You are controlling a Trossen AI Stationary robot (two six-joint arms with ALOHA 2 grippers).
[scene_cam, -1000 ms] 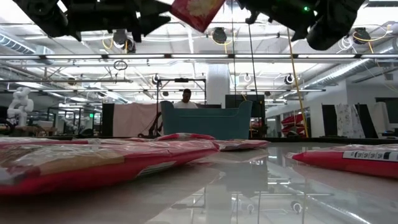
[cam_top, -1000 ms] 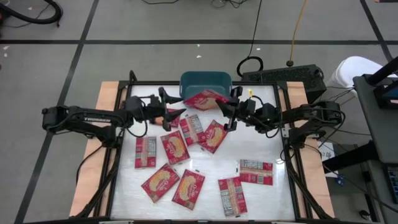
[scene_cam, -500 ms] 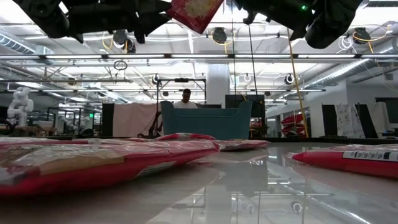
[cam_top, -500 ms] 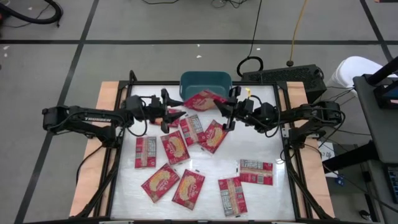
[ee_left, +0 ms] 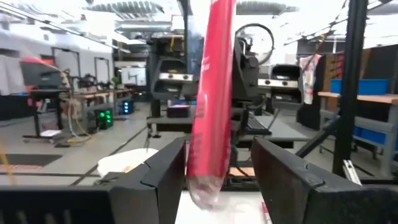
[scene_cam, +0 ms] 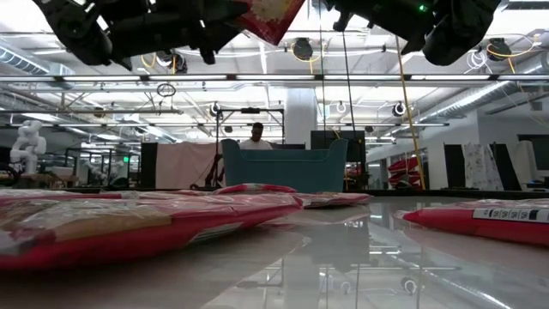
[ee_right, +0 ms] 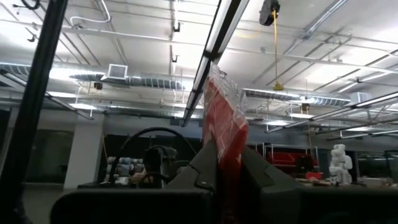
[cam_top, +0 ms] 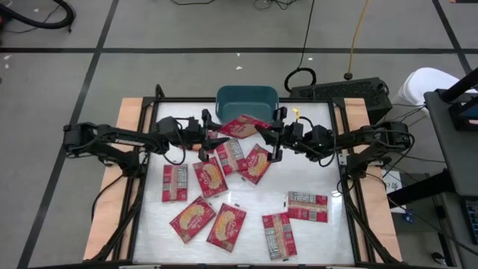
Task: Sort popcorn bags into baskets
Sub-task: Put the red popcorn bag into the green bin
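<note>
Red popcorn bag (cam_top: 243,124), yellow-orange picture, seemingly flat

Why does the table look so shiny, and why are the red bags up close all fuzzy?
Low view: the glossy table mirrors the ceiling lights, and the nearest bag lies too close to the lens, so it blurs. High view: every bag looks sharp.

Box (cam_top: 340,90): black, off the table at 1 o'clock.
Cable (cam_top: 306,37): black, at 12 o'clock.
Person (scene_cam: 256,134): beyond the far edge.
</note>
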